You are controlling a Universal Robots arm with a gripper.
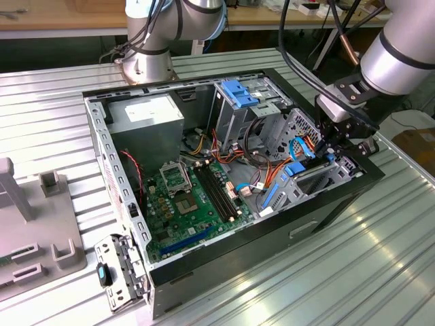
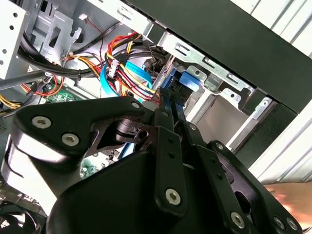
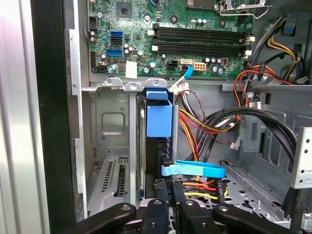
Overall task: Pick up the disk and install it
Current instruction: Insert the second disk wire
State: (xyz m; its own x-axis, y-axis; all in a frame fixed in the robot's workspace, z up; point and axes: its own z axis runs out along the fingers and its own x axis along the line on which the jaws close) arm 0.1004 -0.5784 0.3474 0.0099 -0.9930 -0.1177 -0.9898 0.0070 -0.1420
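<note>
Gripping the disk point(image 3: 158, 146) edge-on between nearly closed jaws of the gripper point(image 3: 168, 192), apparently seated in its bay; exterior view adding the open computer case point(image 1: 272, 234) around both.

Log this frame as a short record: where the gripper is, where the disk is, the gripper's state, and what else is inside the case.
gripper position: gripper inside the open computer case, at its drive bay on the exterior view's right
disk: disk stands on edge in the bay slot, blue rail facing the first wrist view
grip: fingers close together at the disk's edge; contact cannot be told
other contents: motherboard, power supply, drive cage
</note>
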